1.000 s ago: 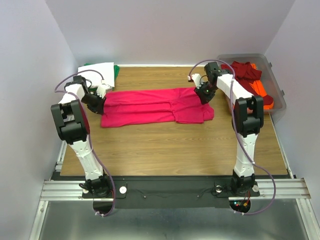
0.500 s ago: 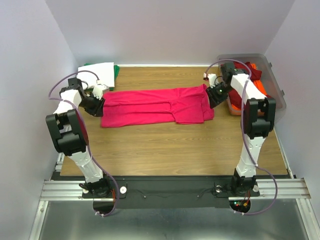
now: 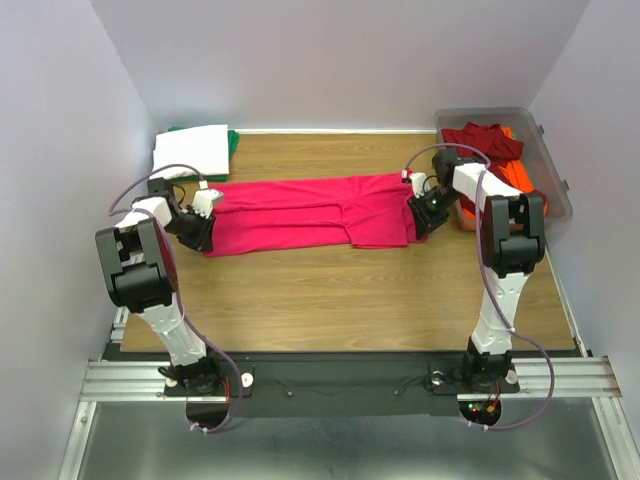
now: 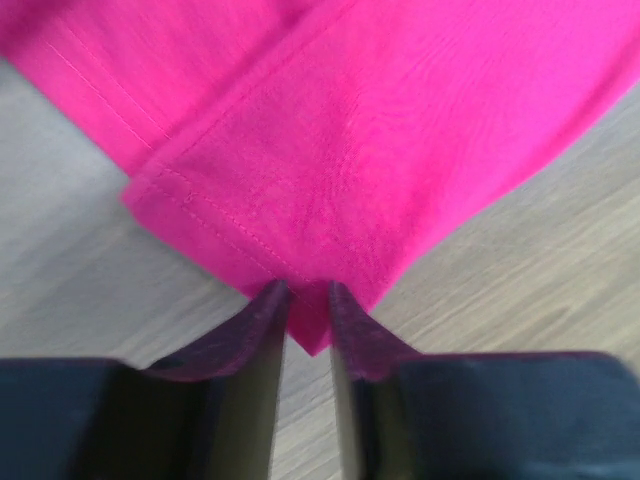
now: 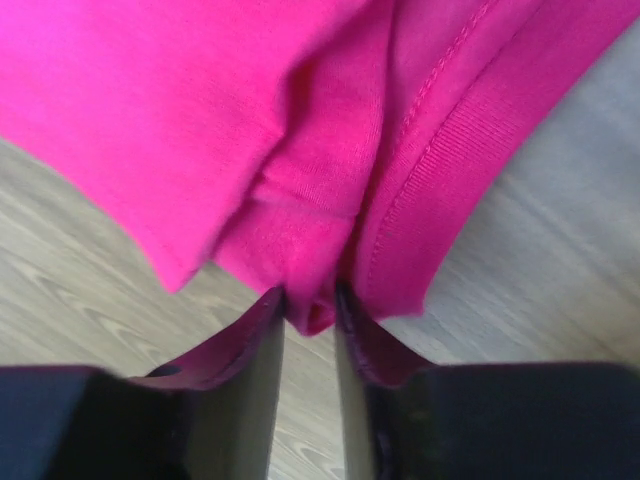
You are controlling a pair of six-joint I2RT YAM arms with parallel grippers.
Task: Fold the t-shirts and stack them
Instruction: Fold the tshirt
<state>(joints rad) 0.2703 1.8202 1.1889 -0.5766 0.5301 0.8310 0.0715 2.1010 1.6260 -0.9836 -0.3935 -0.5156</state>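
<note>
Layout of the wooden surface (image 3: pixel 340 290): the pink-red t-shirt (image 3: pixel 310 210) lies flat across its middle as a long band running left to right. The left end effector (image 3: pixel 203 228) sits low at the band's near-left corner, and the right end effector (image 3: pixel 422 212) sits low at its right end.

Left wrist view: the two dark fingers (image 4: pixel 262 325) stand a narrow gap apart. The stitched corner tip of the shirt lies in that gap, with wood showing below it.

Right wrist view: the fingers (image 5: pixel 362 335) are equally close together, and a bunched fold next to a ribbed edge reaches down between them.

Whether either end effector clamps the cloth or merely straddles it cannot be told.

A folded white t-shirt (image 3: pixel 190 148) rests at the far-left corner on a green t-shirt (image 3: pixel 233 142), which shows along its right side and near edge. The clear grey bin (image 3: pixel 555 190) at the far right holds a dark red t-shirt (image 3: pixel 485 140) and an orange t-shirt (image 3: pixel 520 175).
</note>
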